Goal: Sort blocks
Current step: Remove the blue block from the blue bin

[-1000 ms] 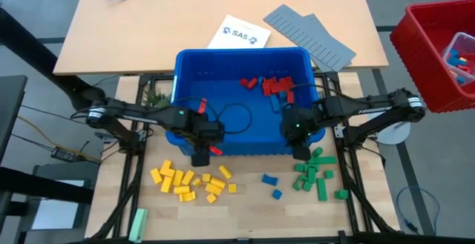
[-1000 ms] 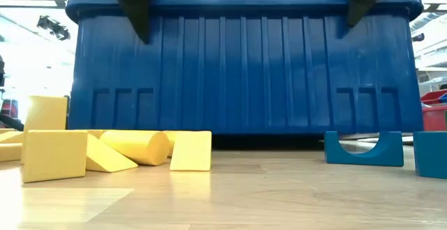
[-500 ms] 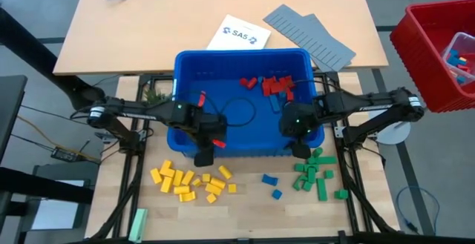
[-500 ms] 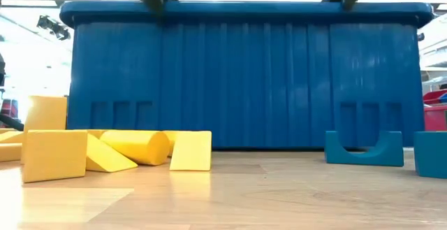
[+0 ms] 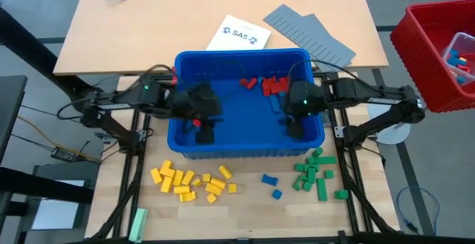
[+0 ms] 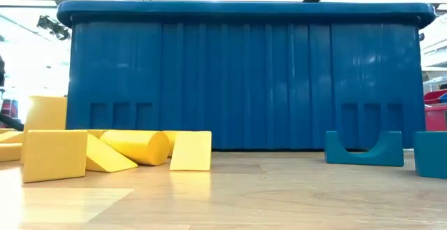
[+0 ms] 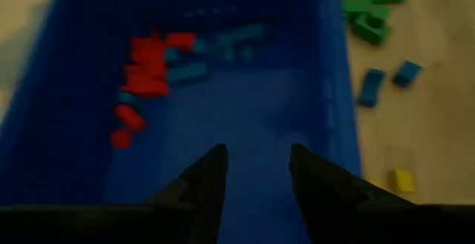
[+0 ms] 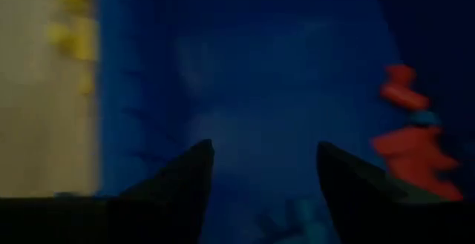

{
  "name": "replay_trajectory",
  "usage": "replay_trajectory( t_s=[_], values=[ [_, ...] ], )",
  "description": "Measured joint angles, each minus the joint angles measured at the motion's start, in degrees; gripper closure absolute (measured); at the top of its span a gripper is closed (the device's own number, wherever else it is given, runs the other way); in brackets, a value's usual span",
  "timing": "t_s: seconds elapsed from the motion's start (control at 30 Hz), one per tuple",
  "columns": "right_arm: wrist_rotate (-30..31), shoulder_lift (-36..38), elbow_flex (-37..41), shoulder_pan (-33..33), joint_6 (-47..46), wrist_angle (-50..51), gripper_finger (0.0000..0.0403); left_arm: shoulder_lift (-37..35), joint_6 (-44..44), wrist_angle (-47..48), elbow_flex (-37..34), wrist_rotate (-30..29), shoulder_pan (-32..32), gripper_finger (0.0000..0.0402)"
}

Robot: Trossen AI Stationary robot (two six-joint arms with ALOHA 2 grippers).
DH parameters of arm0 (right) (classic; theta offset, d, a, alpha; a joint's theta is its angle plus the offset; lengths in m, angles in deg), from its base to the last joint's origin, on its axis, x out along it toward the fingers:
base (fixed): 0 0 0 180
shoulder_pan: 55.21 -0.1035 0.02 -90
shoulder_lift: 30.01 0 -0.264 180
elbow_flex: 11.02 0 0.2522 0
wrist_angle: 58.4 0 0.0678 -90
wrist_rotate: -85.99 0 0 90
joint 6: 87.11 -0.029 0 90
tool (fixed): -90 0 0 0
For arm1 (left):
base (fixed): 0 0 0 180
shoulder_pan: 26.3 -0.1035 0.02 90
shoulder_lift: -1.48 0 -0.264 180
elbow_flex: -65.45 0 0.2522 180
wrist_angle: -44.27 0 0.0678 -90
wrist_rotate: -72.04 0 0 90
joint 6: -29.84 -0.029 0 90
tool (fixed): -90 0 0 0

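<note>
Watching: both arms reach in from the sides, bent over the blue bin [image 5: 245, 149], which sits on the bench [image 5: 245, 208].
Left arm pose: I see it stretched from the left edge toward the bin's left half, wrist tipped down, with the left gripper [image 5: 202, 122] high above the bin, over its bare floor.
Left jaws: spread apart, nothing between them in the left wrist view [image 7: 256, 162]; only blue bin floor shows in the gap.
Right arm pose: I see it reaching from the right edge, elbow out by the bin's right wall, with the right gripper [image 5: 295, 122] high above the bin near its right wall.
Right jaws: spread wide and empty in the right wrist view [image 8: 263, 159], with bin floor between the fingers.
Red blocks [image 5: 273, 85]: clustered in the bin's far right part, a few blue ones mixed in beside them; they lie apart from both grippers.
Yellow blocks [image 5: 191, 182]: grouped on the bench in front of the bin, on the left.
Blue blocks [image 5: 270, 180]: a few loose on the bench, between the yellow and green groups.
Green blocks [image 5: 315, 171]: grouped on the bench in front of the bin's right corner.
Low view: I see the bin's front wall and only a piece of one arm above its rim.
</note>
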Motion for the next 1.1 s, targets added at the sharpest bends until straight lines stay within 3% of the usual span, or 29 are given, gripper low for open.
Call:
replay_trajectory(
  t_s=[0.17, 0.47, 0.7, 1.1],
  values=[
    [0.74, -0.03, 3.21, 8.54, 6.61, -1.37, 0.0182, -4.46, -2.83, -3.72, -4.73, -0.82, -4.36, 0.0244],
    [-6.1, -0.58, 13.45, 26.09, 20.98, -14.49, 0.0187, -10.51, -6.57, -20.76, -17.63, -0.43, -12.51, 0.0243],
    [-9.55, -8.43, 16.1, 34.09, 27.35, -16.84, 0.0188, -10.77, -8.14, -22.98, -18.83, -0.45, -15.3, 0.0243],
    [-13.37, -25.36, 15.6, 35.66, 3.09, -17.14, 0.0195, -10.36, -13.69, -21.86, -18.85, -0.64, -19.0, 0.0243]
  ],
)
